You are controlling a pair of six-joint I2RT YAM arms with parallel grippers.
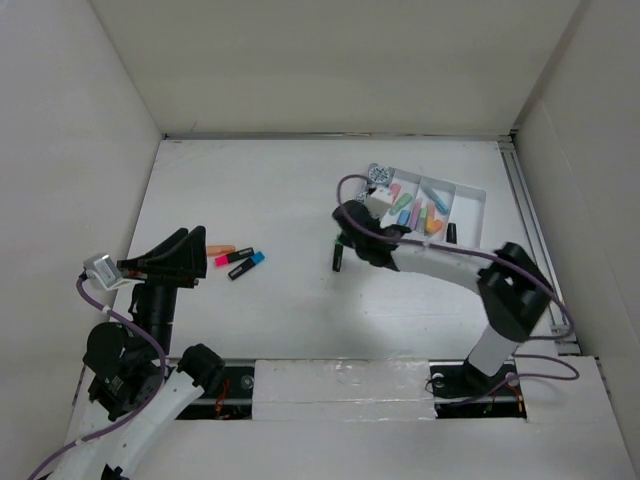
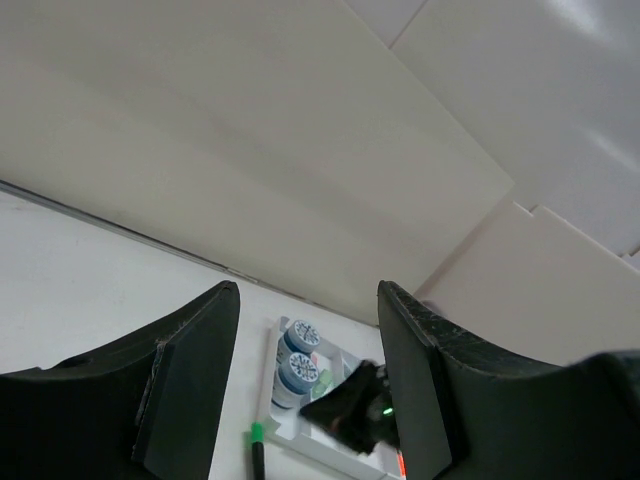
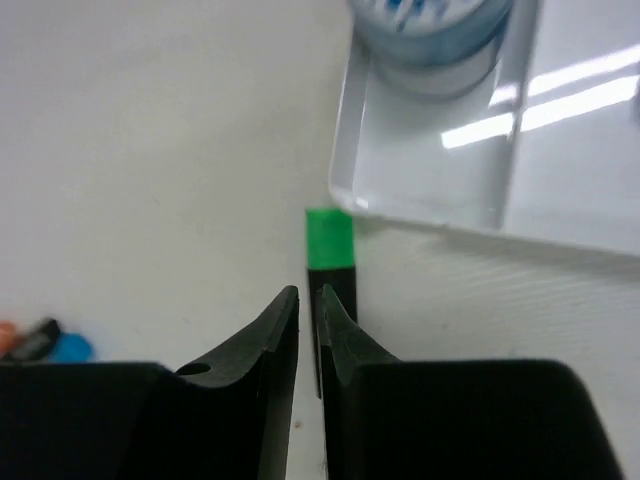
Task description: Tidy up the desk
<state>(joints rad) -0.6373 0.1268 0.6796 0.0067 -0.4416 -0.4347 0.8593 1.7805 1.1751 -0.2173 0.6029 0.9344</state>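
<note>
**A:** White walls (image 1: 330, 60) close in the white desk (image 1: 280, 200) on 3 sides, and it lies flat under both arms. Which way does it run?

**B:** From above, its long axis seems to go left to right, along the far wall. The tray (image 1: 481, 196) sits far right.

**A:** What do the wrists add?

**B:** The top view gives only a dark stick. The right wrist shows a green-capped marker (image 3: 329, 238), cap just beside the tray's corner. The right gripper (image 3: 308, 295) is over it, jaws a slit apart. I cannot tell if they pinch it.

**A:** And the left?

**B:** The left gripper (image 2: 308, 290) hangs wide, with nothing between its jaws. Its camera shows 2 blue discs (image 2: 294, 370) in the tray's end. From above, 3 markers (image 1: 233, 259) lie near it.
</note>
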